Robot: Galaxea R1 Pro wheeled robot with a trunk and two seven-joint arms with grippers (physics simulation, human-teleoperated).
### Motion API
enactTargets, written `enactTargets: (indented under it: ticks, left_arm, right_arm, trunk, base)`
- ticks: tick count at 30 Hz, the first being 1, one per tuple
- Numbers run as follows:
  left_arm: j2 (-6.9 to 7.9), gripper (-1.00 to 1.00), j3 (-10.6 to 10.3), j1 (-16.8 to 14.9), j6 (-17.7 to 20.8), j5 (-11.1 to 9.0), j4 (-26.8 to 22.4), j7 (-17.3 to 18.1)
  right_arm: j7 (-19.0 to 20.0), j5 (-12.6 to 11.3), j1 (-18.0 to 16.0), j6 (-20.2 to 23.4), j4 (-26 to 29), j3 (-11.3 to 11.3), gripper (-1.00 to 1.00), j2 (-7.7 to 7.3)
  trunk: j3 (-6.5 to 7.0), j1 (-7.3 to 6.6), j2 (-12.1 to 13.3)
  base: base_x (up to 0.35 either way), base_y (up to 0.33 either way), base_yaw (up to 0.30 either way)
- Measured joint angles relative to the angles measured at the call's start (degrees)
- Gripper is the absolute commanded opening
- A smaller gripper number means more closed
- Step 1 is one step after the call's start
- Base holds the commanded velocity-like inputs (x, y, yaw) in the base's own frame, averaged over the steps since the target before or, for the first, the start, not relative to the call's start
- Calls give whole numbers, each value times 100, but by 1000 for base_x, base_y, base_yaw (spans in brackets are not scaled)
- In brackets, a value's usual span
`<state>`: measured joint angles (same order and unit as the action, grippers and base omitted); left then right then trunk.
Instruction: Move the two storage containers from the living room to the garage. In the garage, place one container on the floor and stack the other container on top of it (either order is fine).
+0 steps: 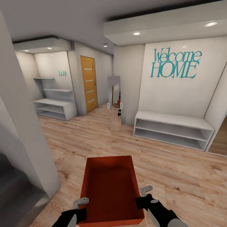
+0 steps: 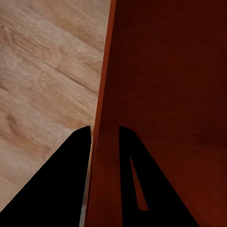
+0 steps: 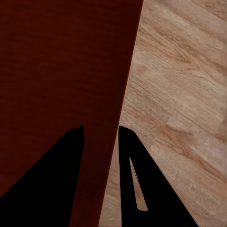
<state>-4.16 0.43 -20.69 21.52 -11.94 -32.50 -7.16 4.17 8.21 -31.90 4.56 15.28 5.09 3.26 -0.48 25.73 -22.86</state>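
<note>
Wood floor [image 1: 176,170] runs through a hallway with white shelves [image 1: 173,129]. One storage container [image 1: 110,189] is up off it, long way pointing far ahead. Left gripper [image 1: 82,206] pinches its left wall, right gripper [image 1: 142,196] pinches its right wall.

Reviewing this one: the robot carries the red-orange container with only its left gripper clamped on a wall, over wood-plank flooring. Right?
Not quite. Both grippers clamp it: the left gripper and the right gripper each straddle a side wall of the container, as the wrist views show. The wood-plank flooring is correct.
</note>
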Motion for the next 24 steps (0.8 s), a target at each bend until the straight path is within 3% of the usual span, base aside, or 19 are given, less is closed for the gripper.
enactTargets:
  ticks: [24]
  left_arm:
    - [2,-100,-2,0,1,-3,-1,0]
  right_arm:
    - [-2,0,0,-2,-2,-1,-100,2]
  trunk:
    - [0,0,0]
  base:
    - [327,0,0]
